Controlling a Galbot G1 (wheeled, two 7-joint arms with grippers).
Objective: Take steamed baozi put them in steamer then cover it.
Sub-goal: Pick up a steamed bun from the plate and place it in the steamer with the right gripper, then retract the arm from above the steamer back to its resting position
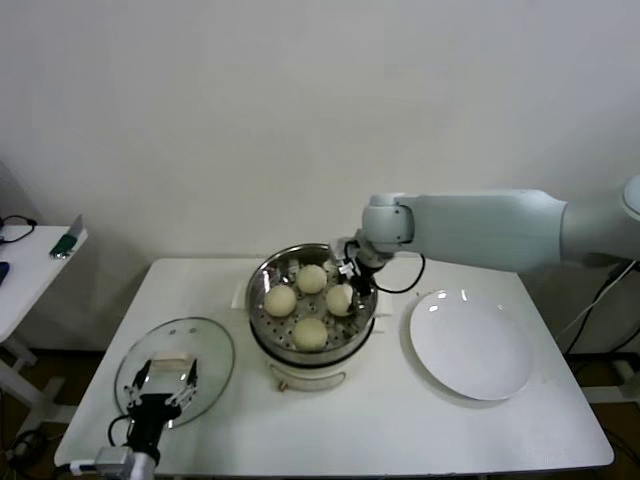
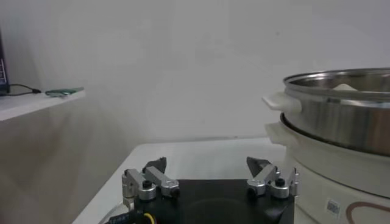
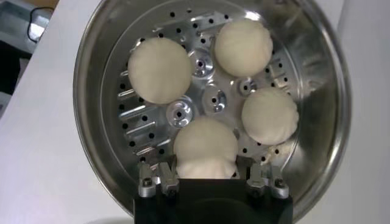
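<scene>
The steel steamer (image 1: 262, 290) stands mid-table on its white base. Four off-white baozi lie on its perforated tray (image 3: 201, 97): one at the left (image 1: 280, 299), one at the back (image 1: 312, 278), one at the front (image 1: 310, 333) and one at the right (image 1: 340, 298). My right gripper (image 1: 349, 283) reaches down inside the steamer's right side. In the right wrist view its jaws (image 3: 207, 169) press both flanks of the right baozi (image 3: 205, 143), which rests on the tray. My left gripper (image 1: 166, 384) is open and empty, well above the glass lid (image 1: 205, 350) at the front left.
A flat white plate (image 1: 470, 345) lies right of the steamer. A low side table with a green object (image 1: 66, 240) stands at the far left. The left wrist view shows the steamer's wall and side handle (image 2: 283, 101) off to the right of the left gripper (image 2: 207, 170).
</scene>
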